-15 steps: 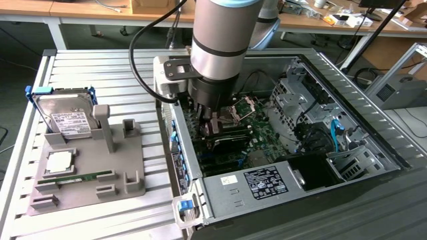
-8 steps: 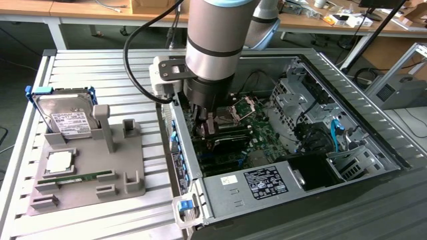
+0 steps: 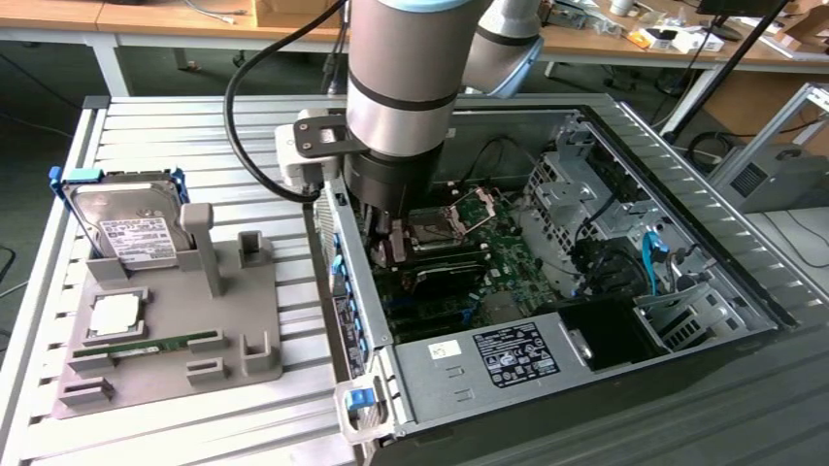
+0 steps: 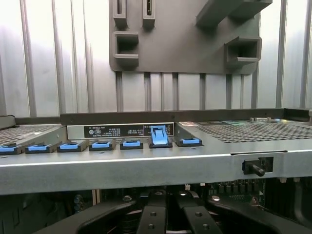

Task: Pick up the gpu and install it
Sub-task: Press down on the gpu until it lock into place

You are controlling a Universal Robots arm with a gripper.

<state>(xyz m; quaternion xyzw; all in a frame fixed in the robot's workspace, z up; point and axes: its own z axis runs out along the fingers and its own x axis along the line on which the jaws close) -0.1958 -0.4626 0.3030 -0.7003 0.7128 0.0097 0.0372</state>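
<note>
the gpu [image 3: 438, 276] looks like the dark, flat, long card standing on its edge deep inside the computer case [image 3: 725, 243]. it sits on the green board [image 3: 512, 262], just under the robot's gripper [image 3: 383, 248]. it is mostly hidden, so this is a best guess. the gripper is down inside the case, right by the wall on the exterior view's left. its fingers [image 4: 151, 219] are pressed close together. they do not pinch the top edge of the card, but it is hard to tell if they touch it.

a card like this is likely thin, light and stiff, but easy to break. the small parts on its face should not be squeezed. the safe place to hold it is the bare top edge, near the middle, so it stays straight.

on the case wall there is a row of blue clips, and one clip [image 4: 159, 135] stands up higher than the others.

outside the case, the grey tray [image 3: 155, 379] holds a hard drive [image 3: 130, 233] and a green memory stick [image 3: 149, 347]
</note>
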